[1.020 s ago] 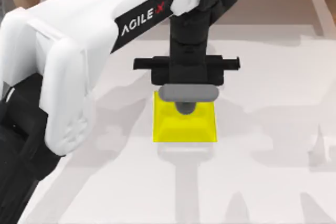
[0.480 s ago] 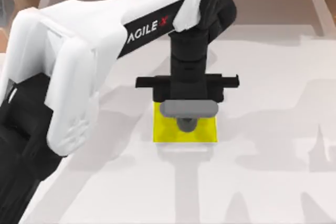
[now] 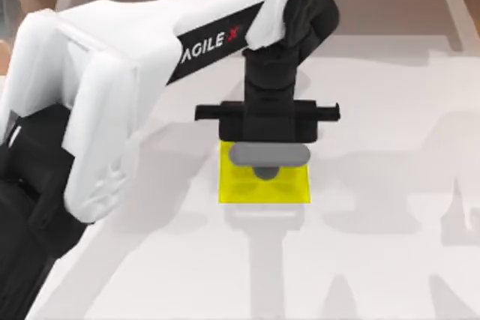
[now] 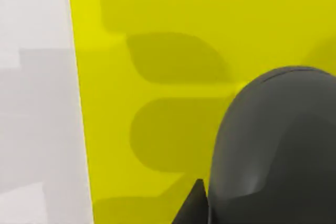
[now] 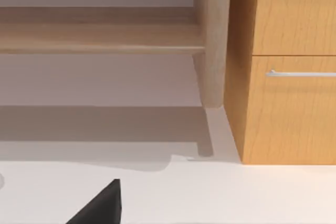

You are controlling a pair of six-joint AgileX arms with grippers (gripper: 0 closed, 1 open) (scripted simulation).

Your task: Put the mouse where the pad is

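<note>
- The desk (image 3: 390, 260) is pale, with my left arm reaching out over its middle; my right arm is parked off to the side.
- The pad (image 3: 232, 185) is flat, thin and stiff-looking, and lies square on the desk.
- The left gripper (image 3: 264, 164) hovers right over the pad, fingers pinching the mouse (image 4: 273, 145).
- The mouse looks light, hard and slick, so gripping its flanks seems safest.

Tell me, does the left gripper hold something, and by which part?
Probably the mouse, hanging under the left gripper above the pad; the grasped part is hidden.
</note>
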